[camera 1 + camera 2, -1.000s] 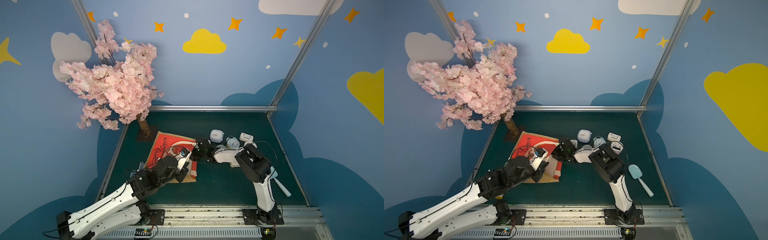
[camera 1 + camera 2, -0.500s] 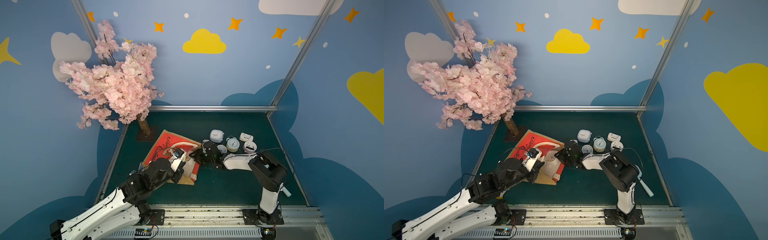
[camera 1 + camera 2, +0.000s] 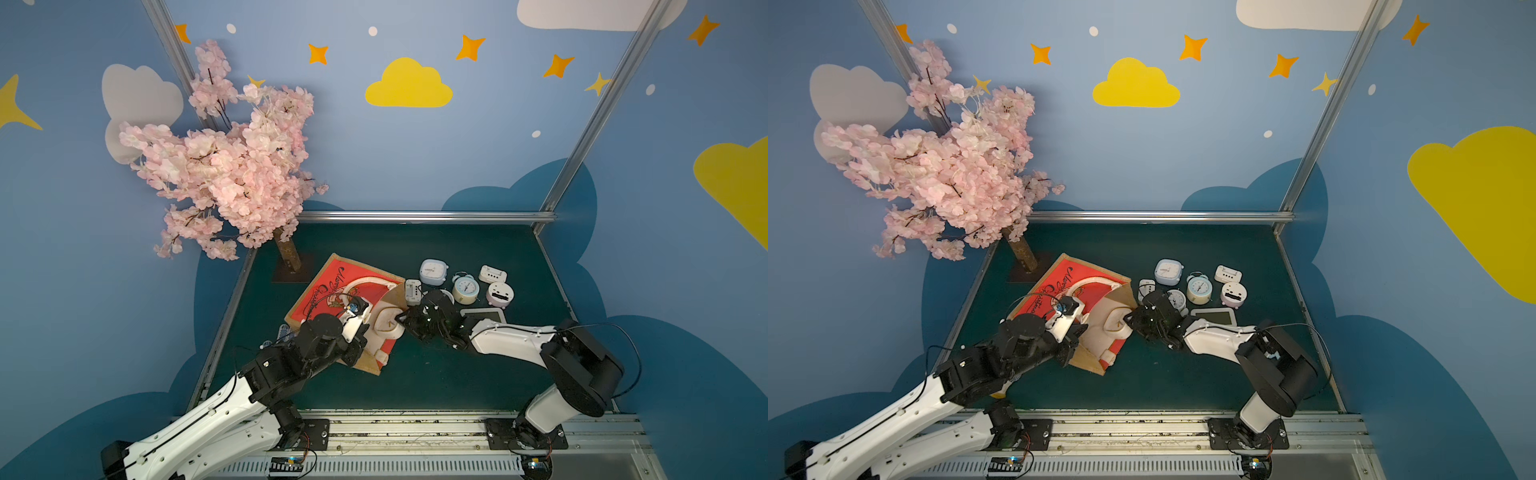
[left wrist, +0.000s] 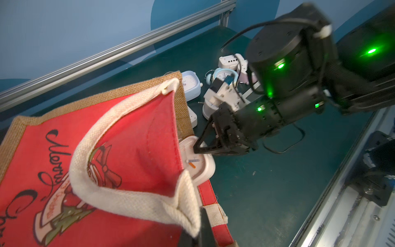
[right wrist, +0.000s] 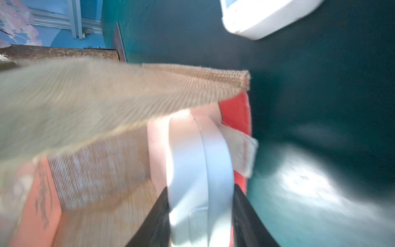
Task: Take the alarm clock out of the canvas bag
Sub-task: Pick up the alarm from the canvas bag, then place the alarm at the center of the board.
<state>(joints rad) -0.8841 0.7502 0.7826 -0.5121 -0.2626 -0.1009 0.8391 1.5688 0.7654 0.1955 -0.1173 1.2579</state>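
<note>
The canvas bag [image 3: 332, 286] [image 3: 1059, 282] lies on its side on the green table, red script panel up, mouth facing right. My left gripper [image 3: 362, 334] [image 4: 201, 232] is shut on the bag's white rope handle [image 4: 128, 201] and holds that edge of the mouth up. A white, rounded alarm clock [image 3: 388, 326] [image 3: 1117, 326] [image 4: 202, 171] [image 5: 198, 162] sticks halfway out of the mouth. My right gripper [image 3: 402, 322] [image 3: 1130, 322] [image 4: 195, 149] [image 5: 199, 213] is shut on it, one black finger against each flat side.
Several other clocks stand right of the bag: a pale blue square one [image 3: 433, 272], a twin-bell one [image 3: 465, 289], white ones [image 3: 500, 294] and a flat screen one [image 3: 484, 314] beside my right wrist. A blossom tree's trunk [image 3: 289, 253] stands behind the bag.
The right arm's elbow has swung out to the right and its jaws have narrowed onto the clock. The bag has turned a little on the table. My left gripper stays shut on the handle.
</note>
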